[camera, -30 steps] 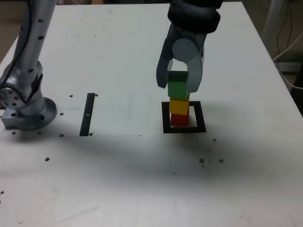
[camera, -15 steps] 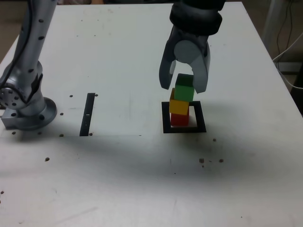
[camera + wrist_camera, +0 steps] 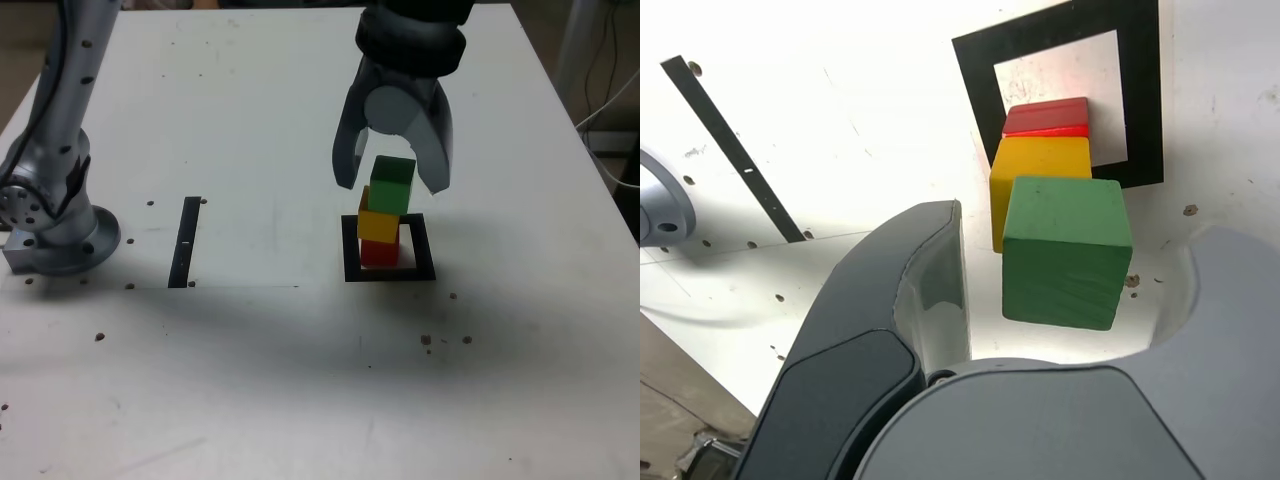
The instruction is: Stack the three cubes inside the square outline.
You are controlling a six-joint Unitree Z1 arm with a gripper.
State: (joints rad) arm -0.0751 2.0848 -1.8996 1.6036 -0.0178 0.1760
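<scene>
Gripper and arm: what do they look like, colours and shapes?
The gripper has two curved grey-blue fingers under a pale round hub, with a black ribbed collar above. The arm's base is a silver metal column on a round flange with small dark holes.

Green cube (image 3: 1067, 250) atop yellow (image 3: 1038, 180), red (image 3: 1047, 117); tool (image 3: 1080, 290) jaws clear.

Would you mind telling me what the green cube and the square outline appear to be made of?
Green cube: probably painted wood, matte, with faint brush-like streaks and crisp edges; dense plastic is possible. Square outline: seemingly thin black tape or printed film, lying flat on the table with a slight sheen.
</scene>
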